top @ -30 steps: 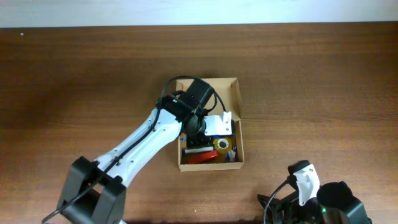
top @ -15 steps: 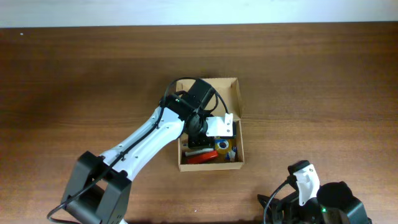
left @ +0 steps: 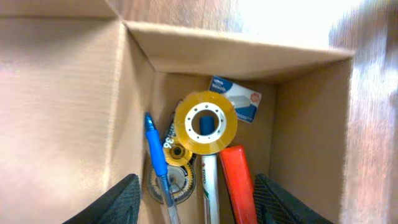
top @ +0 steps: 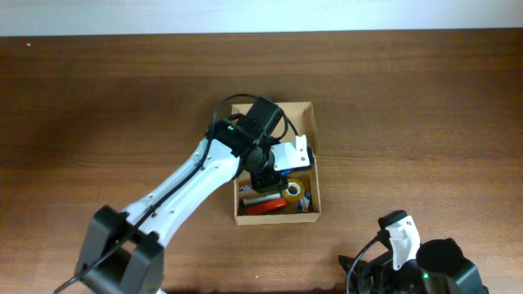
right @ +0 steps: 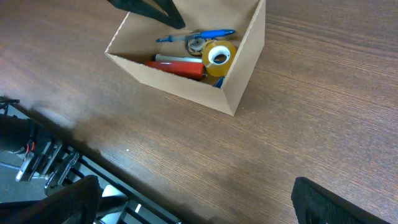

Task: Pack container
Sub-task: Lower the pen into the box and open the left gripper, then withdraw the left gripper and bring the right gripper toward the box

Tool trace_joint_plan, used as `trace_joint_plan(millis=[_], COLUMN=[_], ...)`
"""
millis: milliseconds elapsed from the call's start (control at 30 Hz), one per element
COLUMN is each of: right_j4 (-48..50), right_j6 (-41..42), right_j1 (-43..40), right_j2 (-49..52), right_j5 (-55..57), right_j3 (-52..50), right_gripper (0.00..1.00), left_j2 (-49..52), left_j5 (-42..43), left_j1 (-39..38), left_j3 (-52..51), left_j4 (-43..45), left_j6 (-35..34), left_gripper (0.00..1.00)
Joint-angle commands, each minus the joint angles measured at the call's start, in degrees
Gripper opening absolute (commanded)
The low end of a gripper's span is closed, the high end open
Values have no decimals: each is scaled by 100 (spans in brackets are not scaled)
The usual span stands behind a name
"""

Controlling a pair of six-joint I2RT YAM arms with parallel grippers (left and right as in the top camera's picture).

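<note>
The container (top: pixel 314 135), a brown cardboard box, sits open-topped at the middle of the table. Inside it lie a yellow tape roll (left: pixel 205 122), a blue pen (left: pixel 155 155), a white pen (left: pixel 208 186), a red marker (left: pixel 239 183), a smaller clear tape roll (left: pixel 171 180) and a small white-and-blue packet (left: pixel 235 99). My left gripper (left: pixel 196 205) hangs open inside the box's mouth, above these things, with nothing held between its fingers. My right gripper (right: pixel 193 199) stands wide open and empty near the table's front edge, well short of the container (right: pixel 239 68).
The left arm (top: pixel 188 184) reaches diagonally from the front left to the box. The right arm's base (top: pixel 425 265) is at the front right corner. A metal frame (right: pixel 56 168) runs along the table's front edge. Brown tabletop (top: pixel 409 106) surrounds the box.
The left gripper's jaws have gone from shut to open over the box, and its wrist has shifted slightly toward the far side. The right arm has not moved.
</note>
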Motion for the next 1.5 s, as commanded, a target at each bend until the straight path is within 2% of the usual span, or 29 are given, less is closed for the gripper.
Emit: trace_joint_plan(millis=[0, 133, 267, 367, 567, 833, 967, 1167, 1467], right_j4=[17, 17, 17, 17, 20, 52, 553, 1108, 1202], right_j6=[-17, -15, -15, -17, -15, -17, -15, -11, 151], right_j1=[46, 46, 46, 46, 46, 46, 46, 46, 24], right_j2=[24, 24, 24, 24, 24, 24, 24, 24, 175], right_j5=[-33, -31, -31, -31, -31, -17, -9, -20, 4], right_j3=[-20, -20, -20, -20, -20, -20, -20, -20, -70], right_gripper=[99, 99, 99, 99, 99, 99, 99, 99, 99], left_j2=[-518, -916, -1449, -1805, -2177, -2164, -2138, -1993, -1757], left_j5=[127, 63, -446, -664, -929, -778, -776, -734, -562], left_j1=[-17, -2, 68, 225, 857, 1744, 1974, 2111, 2111], left_j3=[186, 186, 186, 186, 186, 186, 184, 184, 184], left_j4=[13, 15, 13, 13, -2, -55, -92, -96, -94], left_j6=[-592, -1405, -2286, -2643, -3147, -3254, -3252, -3252, -3252], left_gripper=[57, 56, 55, 49, 49, 49, 49, 50, 50])
